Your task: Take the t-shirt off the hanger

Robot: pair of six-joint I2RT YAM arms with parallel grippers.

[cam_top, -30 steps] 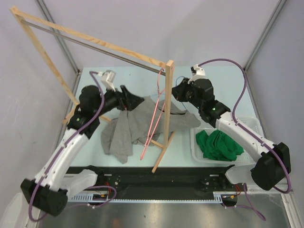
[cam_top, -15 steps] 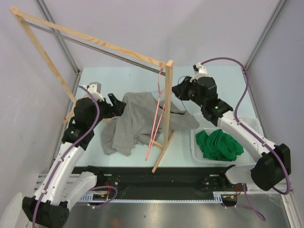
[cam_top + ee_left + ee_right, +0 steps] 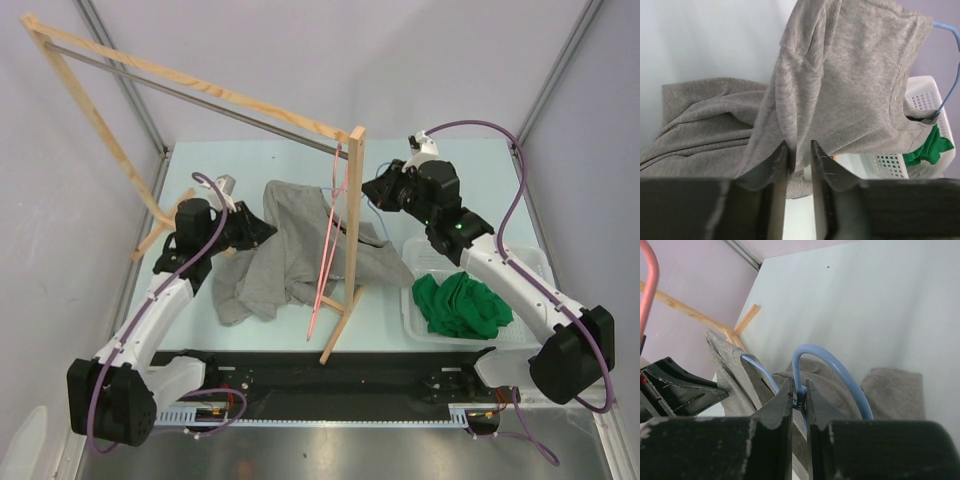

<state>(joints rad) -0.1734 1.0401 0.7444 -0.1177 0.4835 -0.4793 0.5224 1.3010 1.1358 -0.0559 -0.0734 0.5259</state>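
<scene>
T-shirt (image 3: 290,250): grey, in the middle of the desk (image 3: 300,160). Its upper part is held up between my two arms. Its lower part lies crumpled toward the near left corner.
Blue hanger (image 3: 810,347): the hook comes out at the collar and the rest is only partly hidden inside the shirt.
Left fingers (image 3: 258,231): almost closed, pinching a fold at the shirt's left side.
Right fingers (image 3: 375,190): closed tight on the base of the hanger's hook.
Wooden rack (image 3: 353,230): runs from the far left corner to the middle. Its post stands in front of the shirt.
Pink hanger (image 3: 328,250): hangs on the rail beside the post.
White basket (image 3: 408,300): at the near right corner, holding a green cloth (image 3: 460,305).
</scene>
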